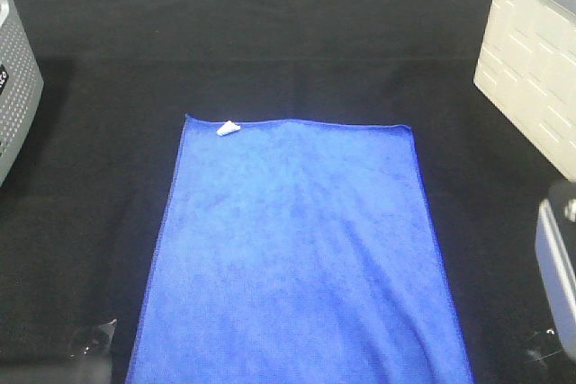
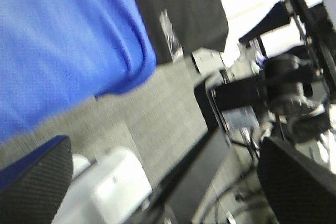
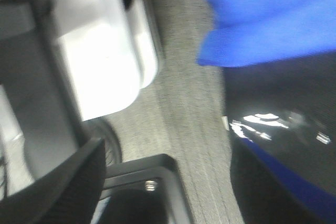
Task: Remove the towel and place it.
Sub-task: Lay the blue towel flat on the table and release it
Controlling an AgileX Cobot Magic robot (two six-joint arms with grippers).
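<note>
1. Exterior high view: a large royal-blue plush rectangular towel [image 1: 297, 258] lies flat on the black fabric-covered tabletop [image 1: 270, 42]. Its near end runs out of frame. A small white tag [image 1: 228, 128] sits at its far left corner.
2. Only this view shows a grey perforated basket [image 1: 16, 87] at the left edge and a white panelled box [image 1: 531, 69] at the far right.
3. Left wrist view: the towel's [image 2: 63, 40] near end hangs over the tabletop edge above grey carpet floor [image 2: 152, 124], which the high view does not show. The black textured left fingers [image 2: 31, 187] are spread wide with nothing between them.
4. Right wrist view (blurred): a towel corner [image 3: 262, 19] hangs beside the black covering, with the same carpet below. The right fingers [image 3: 68, 187] are spread wide and empty.
5. The fingers show only in the wrist views.
</note>
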